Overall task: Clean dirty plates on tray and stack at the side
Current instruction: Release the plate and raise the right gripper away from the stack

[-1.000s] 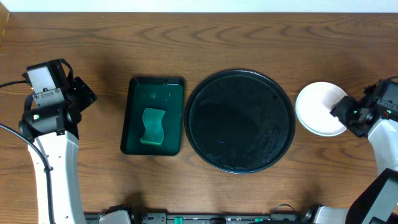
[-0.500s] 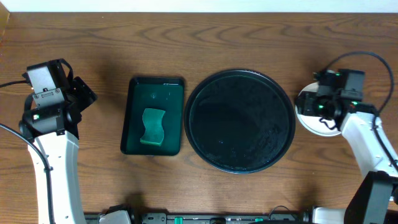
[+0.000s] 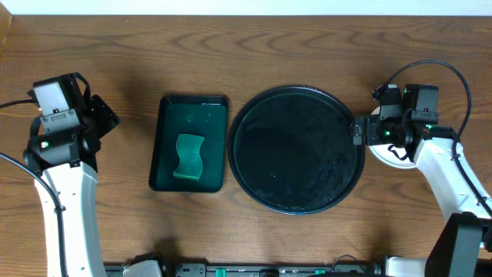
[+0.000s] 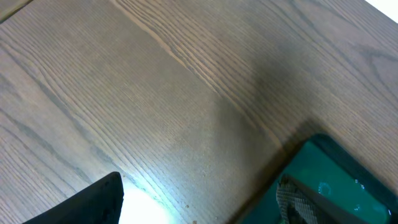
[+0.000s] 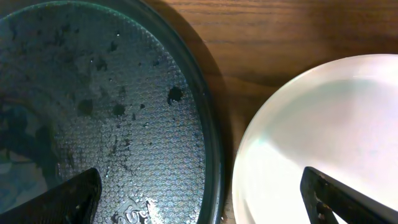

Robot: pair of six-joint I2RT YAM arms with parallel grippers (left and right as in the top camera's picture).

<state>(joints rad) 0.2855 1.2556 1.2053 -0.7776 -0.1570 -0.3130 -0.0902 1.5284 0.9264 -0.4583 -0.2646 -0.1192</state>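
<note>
The black tray (image 3: 296, 150) lies mid-table with no plates on it; in the right wrist view its wet dimpled floor (image 5: 124, 93) fills the left side. A white plate (image 3: 390, 152) rests on the wood just right of the tray, mostly covered by my right arm. I cannot tell whether other plates lie under it. My right gripper (image 3: 369, 132) hangs open above the gap between tray rim and plate (image 5: 323, 137), holding nothing. My left gripper (image 3: 104, 119) is open over bare wood at the far left, also holding nothing.
A dark green rectangular tray (image 3: 188, 115) with a green sponge (image 3: 188, 156) sits left of the black tray; its corner (image 4: 348, 180) shows in the left wrist view. Bare wood lies around my left gripper (image 4: 196, 208).
My right arm has swung in from the table's right edge, over the white plate toward the tray rim, and its jaws have opened wide. The left arm has not moved.
</note>
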